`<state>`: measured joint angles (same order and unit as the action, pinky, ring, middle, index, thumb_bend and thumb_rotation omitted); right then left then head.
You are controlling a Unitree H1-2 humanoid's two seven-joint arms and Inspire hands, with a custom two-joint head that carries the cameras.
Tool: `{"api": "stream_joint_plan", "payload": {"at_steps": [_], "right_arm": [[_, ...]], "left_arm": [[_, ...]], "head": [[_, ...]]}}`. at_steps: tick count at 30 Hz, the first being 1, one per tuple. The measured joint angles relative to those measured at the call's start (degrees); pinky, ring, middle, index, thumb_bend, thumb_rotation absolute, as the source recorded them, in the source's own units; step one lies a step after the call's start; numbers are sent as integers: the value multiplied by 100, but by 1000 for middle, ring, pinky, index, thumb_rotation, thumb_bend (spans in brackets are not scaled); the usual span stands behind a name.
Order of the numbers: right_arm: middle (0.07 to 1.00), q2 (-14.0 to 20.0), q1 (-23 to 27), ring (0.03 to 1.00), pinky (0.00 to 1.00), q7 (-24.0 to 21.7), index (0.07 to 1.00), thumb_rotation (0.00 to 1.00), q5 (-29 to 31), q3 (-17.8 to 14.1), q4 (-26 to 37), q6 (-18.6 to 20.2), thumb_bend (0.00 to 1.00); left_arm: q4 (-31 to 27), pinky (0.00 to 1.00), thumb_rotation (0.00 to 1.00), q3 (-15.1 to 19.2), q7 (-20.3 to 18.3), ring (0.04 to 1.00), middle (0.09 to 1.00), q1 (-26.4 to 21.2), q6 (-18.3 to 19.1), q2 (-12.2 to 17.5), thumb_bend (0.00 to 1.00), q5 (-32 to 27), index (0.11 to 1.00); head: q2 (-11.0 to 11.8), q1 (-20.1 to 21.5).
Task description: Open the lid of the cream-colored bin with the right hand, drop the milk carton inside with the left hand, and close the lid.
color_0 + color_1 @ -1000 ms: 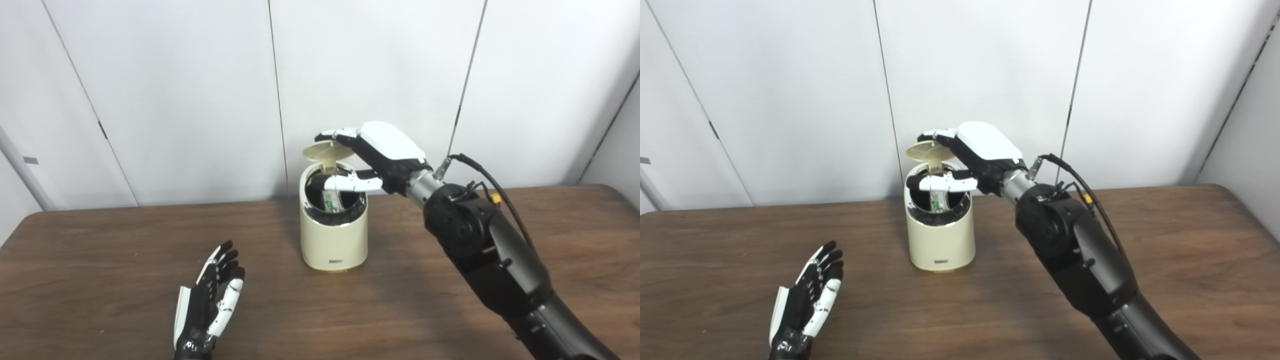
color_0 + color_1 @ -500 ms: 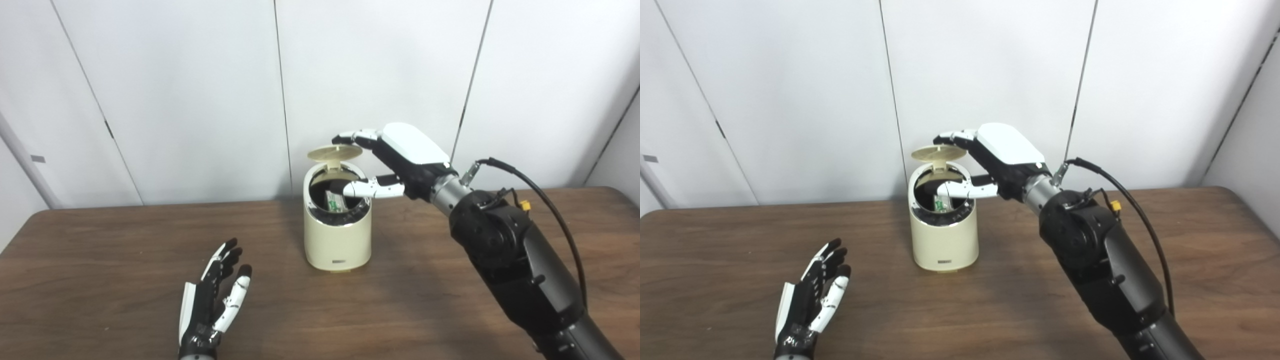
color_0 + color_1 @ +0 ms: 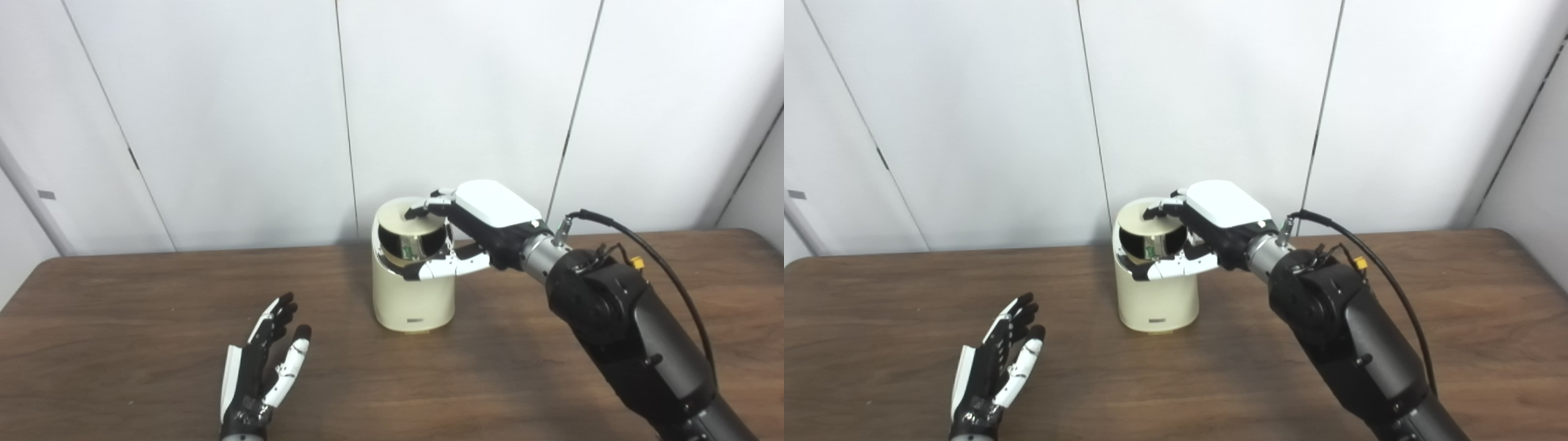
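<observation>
The cream-colored bin (image 3: 413, 294) stands upright at the table's middle back. Its round lid (image 3: 401, 214) is tipped low over the mouth, with a dark gap still showing at the front. Through that gap I glimpse a bit of the green-and-white milk carton (image 3: 409, 247) inside. My right hand (image 3: 481, 220) lies over the bin's top, its fingers (image 3: 1159, 210) resting on the lid and its thumb (image 3: 1164, 268) spread across the front rim. My left hand (image 3: 264, 366) is held open above the table at the front left, palm facing right and holding nothing.
The brown wooden table (image 3: 122, 306) runs the full width, with white wall panels close behind the bin. My right forearm (image 3: 625, 324) with its black cable crosses the table's right half.
My right hand has come down and pushed the lid from standing open above the bin to almost over the mouth. The thumb dropped from the opening to the front rim. The left hand barely moved.
</observation>
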<state>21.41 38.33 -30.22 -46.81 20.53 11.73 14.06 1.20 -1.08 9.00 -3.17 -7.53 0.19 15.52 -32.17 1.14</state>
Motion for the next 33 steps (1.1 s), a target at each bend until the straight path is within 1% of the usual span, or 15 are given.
{"api": "stream_joint_plan", "payload": {"at_steps": [8,14,17,18,20,23,29,33], "right_arm": [[811,0,-35,921,864,-183,804,871,-119,76,17,-7,612],[784,-5,-119,915,877,-269,808,828,-136,82,57,-19,605],[757,-14,-137,905,896,-269,810,785,-128,68,100,-19,592],[741,-20,-148,894,895,-266,811,768,-119,62,109,-22,586],[728,-27,-157,883,898,-261,831,758,-106,48,130,-30,585],[725,-27,-177,876,913,-264,890,745,-96,46,168,-27,593],[709,-33,-194,862,919,-311,874,736,-99,49,182,17,588],[719,-33,-194,875,921,-344,873,721,-98,52,181,42,584]], "left_arm": [[0,876,693,-5,1,883,871,-1,4,-7,546,72,903],[-1,869,705,-14,2,893,894,-1,17,-10,549,167,901],[-1,843,664,-11,-1,862,866,0,14,-15,543,153,905],[-1,820,660,-4,-4,844,856,0,14,-18,544,111,910],[-1,803,661,5,-3,829,847,0,13,-22,544,50,917],[-6,800,648,5,-3,830,852,2,13,-32,536,28,928],[-12,815,661,7,-4,834,855,8,5,-54,552,-33,957],[-10,810,661,6,-6,827,855,7,-1,-58,553,-62,966]], "head": [[-18,-18],[-52,-26],[-53,-26],[-53,-26],[-88,-53],[-114,-53],[-141,-79],[-158,-88]]}}
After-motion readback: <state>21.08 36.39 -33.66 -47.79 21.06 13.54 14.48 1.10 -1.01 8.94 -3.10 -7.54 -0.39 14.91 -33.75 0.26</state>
